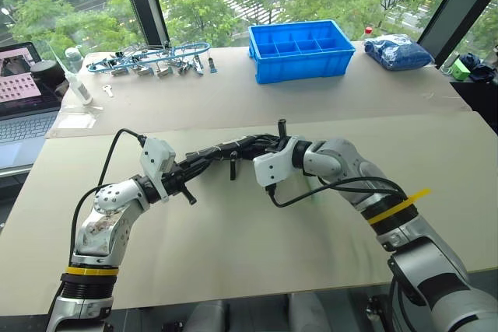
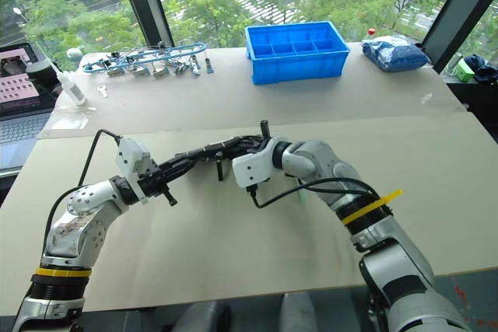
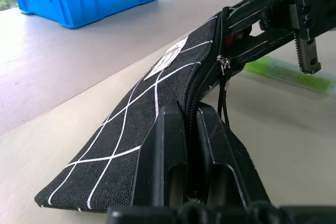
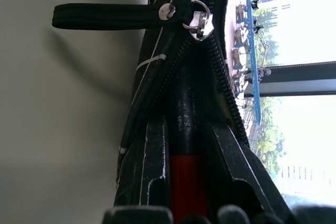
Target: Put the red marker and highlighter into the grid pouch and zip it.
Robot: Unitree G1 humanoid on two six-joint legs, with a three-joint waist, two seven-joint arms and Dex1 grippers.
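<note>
The grid pouch (image 3: 157, 93) is held up off the table between my two arms, black with white lines and a white label. My left gripper (image 3: 190, 113) is shut on one end of it, pinching the fabric beside the zipper. The zipper is open at the other end, its slider (image 4: 198, 22) and black pull strap (image 4: 105, 15) hanging loose. My right gripper (image 4: 186, 129) reaches into that open mouth with the red marker (image 4: 186, 187) between its fingers, black barrel pointing inward. The highlighter (image 3: 294, 74) lies flat on the table under my right arm.
On the far table stand a blue compartment bin (image 1: 299, 50), a blue bag (image 1: 397, 52), and a row of metal tools on a blue cord (image 1: 156, 58). A laptop (image 1: 23, 99) and a white bottle (image 1: 78, 79) sit at the far left.
</note>
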